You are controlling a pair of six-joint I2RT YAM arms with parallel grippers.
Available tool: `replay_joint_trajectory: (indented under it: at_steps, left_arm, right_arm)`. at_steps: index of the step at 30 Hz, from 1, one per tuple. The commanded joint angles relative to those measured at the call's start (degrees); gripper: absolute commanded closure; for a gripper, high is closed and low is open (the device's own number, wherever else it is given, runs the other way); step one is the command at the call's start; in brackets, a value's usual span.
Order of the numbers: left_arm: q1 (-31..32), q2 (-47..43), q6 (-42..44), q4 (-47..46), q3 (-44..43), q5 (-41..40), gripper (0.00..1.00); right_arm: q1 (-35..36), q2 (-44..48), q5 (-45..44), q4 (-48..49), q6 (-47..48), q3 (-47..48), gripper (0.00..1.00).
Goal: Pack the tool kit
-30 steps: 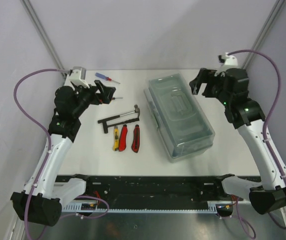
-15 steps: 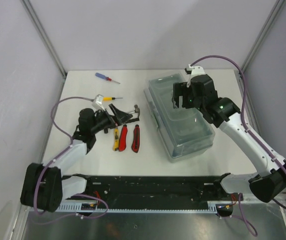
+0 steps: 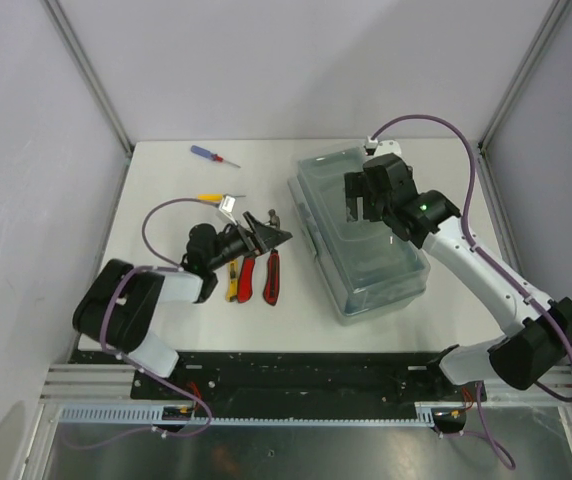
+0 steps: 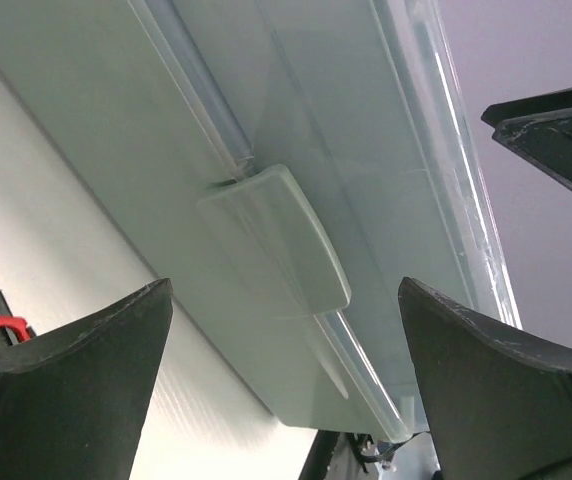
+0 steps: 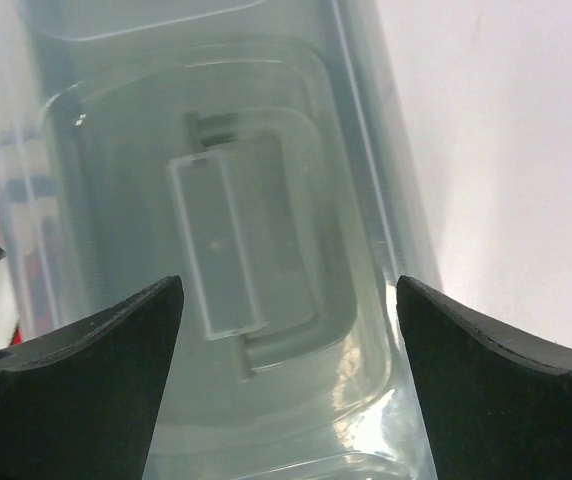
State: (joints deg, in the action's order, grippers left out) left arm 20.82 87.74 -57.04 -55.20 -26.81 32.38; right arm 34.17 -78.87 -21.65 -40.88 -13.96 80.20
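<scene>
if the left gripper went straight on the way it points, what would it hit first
Most likely the latch on the side of the toolbox: the left wrist view shows it centred between the open fingers, with nothing in front. How far off it is remains unclear.

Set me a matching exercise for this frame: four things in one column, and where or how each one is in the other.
Things:
1. blue-handled screwdriver
2. toolbox
3. left gripper
4. right gripper

Places and states:
a. open, above the top of the toolbox
b. lying near the far edge of the table, on its left half
c. shut, on the right half of the table
d. open, low over the table, facing the side of the toolbox

Pairs: 1-b, 2-c, 3-d, 4-a
</scene>
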Motion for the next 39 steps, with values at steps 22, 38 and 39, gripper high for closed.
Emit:
replay_joint_trajectory:
  at_steps: [22, 38, 39]
  left_arm:
    - [0.63, 15.65, -5.78, -25.4, -5.88, 1.23, 0.0]
    - [0.93, 15.36, -4.89, -25.43, -4.82, -0.9, 0.01]
    - [1.09, 15.22, -4.64, -25.42, -4.69, -1.22, 0.01]
  right_arm:
    - [-13.74, -2.59, 16.06, 5.84, 6.28, -2.51, 0.07]
    - [-18.98, -2.18, 18.19, 0.93, 1.43, -6.71, 0.24]
    - [-20.07, -1.65, 17.28, 0.39, -0.17, -7.42, 0.27]
